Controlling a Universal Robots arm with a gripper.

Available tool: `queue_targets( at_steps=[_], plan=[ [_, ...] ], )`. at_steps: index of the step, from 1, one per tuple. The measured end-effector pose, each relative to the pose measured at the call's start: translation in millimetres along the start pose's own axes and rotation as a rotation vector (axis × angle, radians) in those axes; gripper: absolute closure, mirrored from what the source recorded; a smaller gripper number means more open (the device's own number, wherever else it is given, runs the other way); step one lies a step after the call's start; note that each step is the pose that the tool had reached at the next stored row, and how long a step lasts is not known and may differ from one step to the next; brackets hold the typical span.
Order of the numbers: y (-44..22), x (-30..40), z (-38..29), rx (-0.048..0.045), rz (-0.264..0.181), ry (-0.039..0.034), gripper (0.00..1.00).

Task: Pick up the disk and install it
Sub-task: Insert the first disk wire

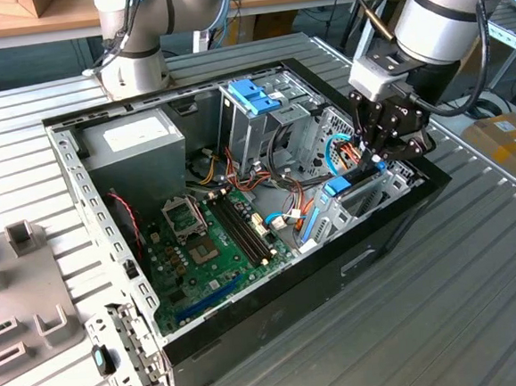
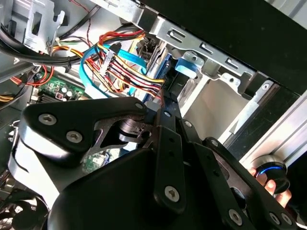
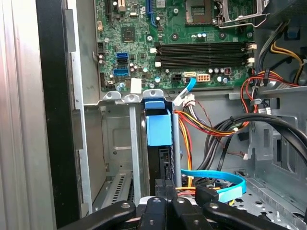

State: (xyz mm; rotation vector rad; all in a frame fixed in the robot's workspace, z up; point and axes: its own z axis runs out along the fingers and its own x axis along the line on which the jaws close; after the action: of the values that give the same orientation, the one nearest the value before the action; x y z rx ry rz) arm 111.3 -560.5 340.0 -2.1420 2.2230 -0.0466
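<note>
The disk (image 1: 340, 186) stands on edge in the metal drive bay at the exterior view's right end of the open computer case (image 1: 336, 276), its blue carrier frame on top. In the first wrist view the disk's (image 3: 158, 127) blue frame sits between the bay's rails with its dark end facing the camera. My gripper (image 1: 373, 159) hangs straight over that bay. Its fingers are shut together in both wrist views, with the gripper (image 3: 164, 184) tips right at the disk's near end. The gripper (image 2: 168, 96) reaches toward the disk's blue tab (image 2: 184, 67).
Bundles of coloured wires and a blue flat cable (image 3: 225, 184) lie right beside the bay. A tall drive cage with a blue clip (image 1: 252, 95), a grey power-supply box (image 1: 133, 140) and the green motherboard (image 1: 208, 242) occupy the case. A person's fingers (image 2: 271, 184) rest by a blue-lit button.
</note>
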Motion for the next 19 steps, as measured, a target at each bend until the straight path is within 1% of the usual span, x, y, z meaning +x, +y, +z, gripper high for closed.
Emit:
queue_targets(
  at_steps=[1,2,3,4,6,7,8,9,10,11,15,17,19],
  plan=[
    [-0.1,0.7,-0.1,0.0001,0.0,0.0004,0.9],
    [-0.1,2.0,-1.3,0.0001,0.0,0.0029,0.9],
    [-0.1,2.1,-1.3,0.0001,0.0,0.0025,0.9],
    [-0.2,1.4,-1.4,0.0,0.0,-0.0005,0.9],
    [-0.6,1.4,-5.1,0.0003,0.0,-0.0036,0.9],
    [-1.4,1.2,-12.9,0.0001,0.0,-0.0013,0.9],
    [-2.2,1.2,-18.2,0.0001,0.0,-0.0013,0.9],
    [-3.1,1.0,-20.9,0.0001,0.0,-0.001,0.9],
    [-3.9,1.1,-21.0,0.0001,0.0,-0.0013,0.9],
    [-6.3,1.0,-20.8,-0.0003,0.0,-0.0013,0.9],
    [-18.7,-0.5,-20.2,-0.0053,0.0,-0.0009,0.9],
    [-23.3,-3.2,-19.9,-0.007,0.0,-0.0008,0.9],
    [-24.7,-6.8,-19.7,-0.0071,-0.001,-0.0009,0.9]
  ],
)
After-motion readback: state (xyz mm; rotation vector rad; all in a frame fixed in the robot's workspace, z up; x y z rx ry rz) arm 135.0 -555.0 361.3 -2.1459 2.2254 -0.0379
